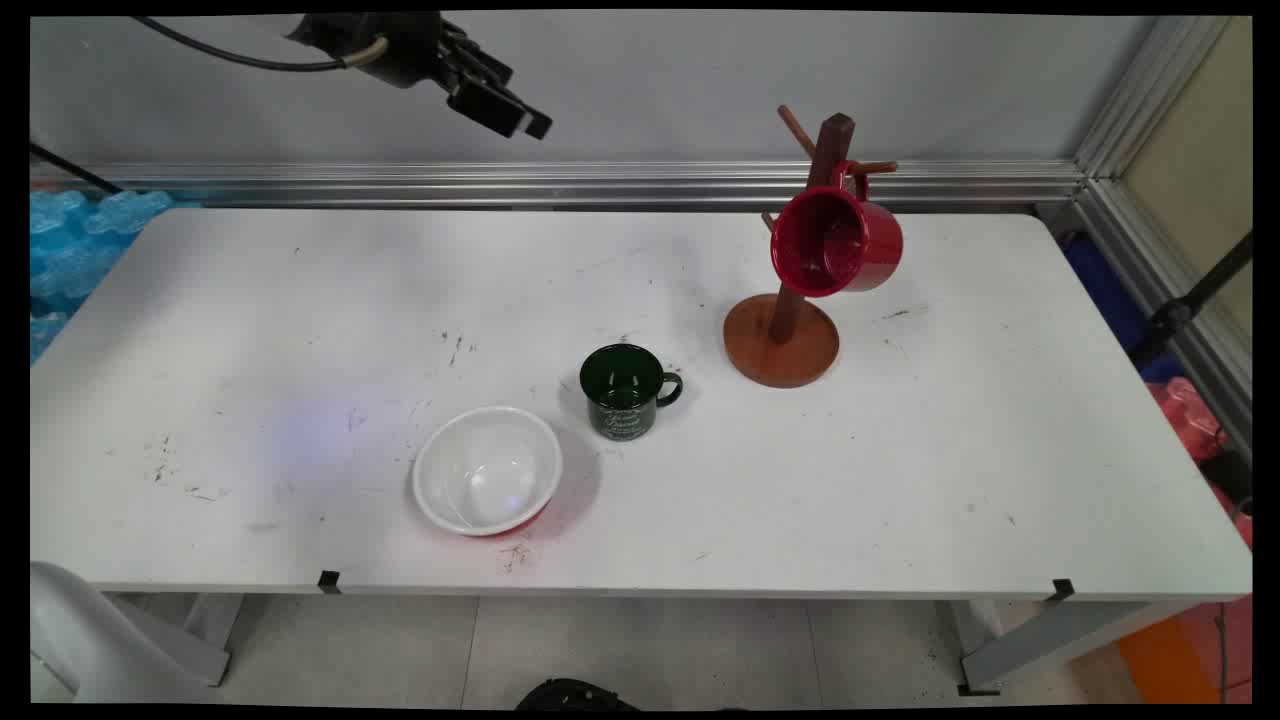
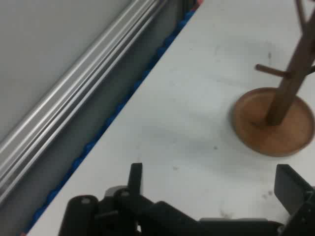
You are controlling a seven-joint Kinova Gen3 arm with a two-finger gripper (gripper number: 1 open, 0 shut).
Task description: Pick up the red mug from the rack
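Observation:
My black gripper hangs high over the table's far side at the top of the main view, open and holding nothing. In the hand view its fingers stand wide apart above bare table, with the wooden mug tree's round base off to the right. A red mug hangs by its handle from a peg of the mug tree at the back right. Near the middle stands a dark green mug, upright, handle to the right. A white bowl with a red outside sits just left and in front of it.
An aluminium rail runs along the wall behind the table. Blue wrapping lies past the table's far left corner. Red and blue things lie on the floor off the right edge.

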